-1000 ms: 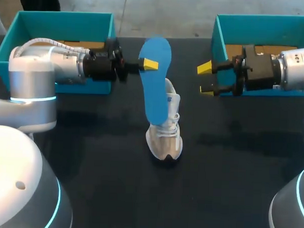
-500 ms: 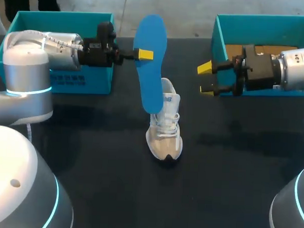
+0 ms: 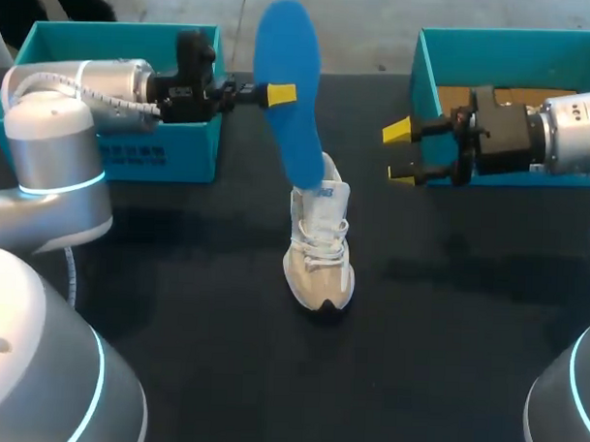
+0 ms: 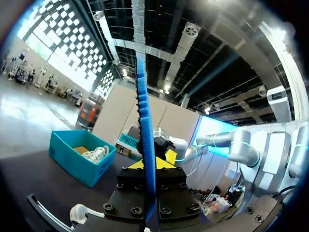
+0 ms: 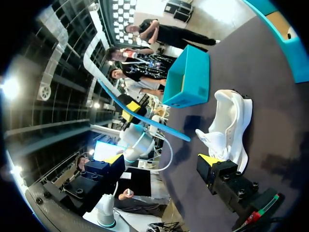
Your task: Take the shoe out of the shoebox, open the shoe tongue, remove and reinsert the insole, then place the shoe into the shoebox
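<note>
One second on, the insole (image 3: 288,85), pinched in the left jaws, stands higher and farther back, its lower end in the air, well clear of the shoe (image 3: 319,251) upright on the table (image 3: 176,304), so removal is done; the right jaws hang unmoved, wide open and empty.
</note>
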`<action>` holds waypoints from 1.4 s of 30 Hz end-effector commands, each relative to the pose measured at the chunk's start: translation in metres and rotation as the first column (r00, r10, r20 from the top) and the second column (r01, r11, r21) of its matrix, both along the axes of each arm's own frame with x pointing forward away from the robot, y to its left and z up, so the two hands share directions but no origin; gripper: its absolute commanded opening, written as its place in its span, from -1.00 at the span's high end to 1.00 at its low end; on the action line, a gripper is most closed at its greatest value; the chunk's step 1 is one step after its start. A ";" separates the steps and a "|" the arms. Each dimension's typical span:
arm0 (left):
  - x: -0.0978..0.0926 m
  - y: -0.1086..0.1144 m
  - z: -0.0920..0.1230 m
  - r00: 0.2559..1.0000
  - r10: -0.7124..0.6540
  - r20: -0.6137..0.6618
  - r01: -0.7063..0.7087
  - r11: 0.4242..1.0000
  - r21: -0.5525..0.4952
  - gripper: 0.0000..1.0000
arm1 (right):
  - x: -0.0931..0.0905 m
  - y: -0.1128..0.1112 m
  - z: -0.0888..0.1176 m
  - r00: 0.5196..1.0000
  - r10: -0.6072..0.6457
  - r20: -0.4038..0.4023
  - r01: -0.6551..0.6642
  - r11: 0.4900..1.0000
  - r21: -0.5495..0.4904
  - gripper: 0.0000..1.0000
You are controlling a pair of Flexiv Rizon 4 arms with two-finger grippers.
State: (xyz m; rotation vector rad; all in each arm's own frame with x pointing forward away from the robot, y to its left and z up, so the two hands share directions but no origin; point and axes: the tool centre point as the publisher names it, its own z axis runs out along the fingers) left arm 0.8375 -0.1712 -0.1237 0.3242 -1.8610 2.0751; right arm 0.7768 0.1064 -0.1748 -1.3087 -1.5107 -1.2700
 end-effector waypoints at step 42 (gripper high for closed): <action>0.018 0.002 -0.013 0.307 0.030 0.951 -0.035 0.999 -0.020 1.00 | 0.000 0.001 -0.001 1.000 -0.001 0.001 0.001 1.000 0.001 -1.00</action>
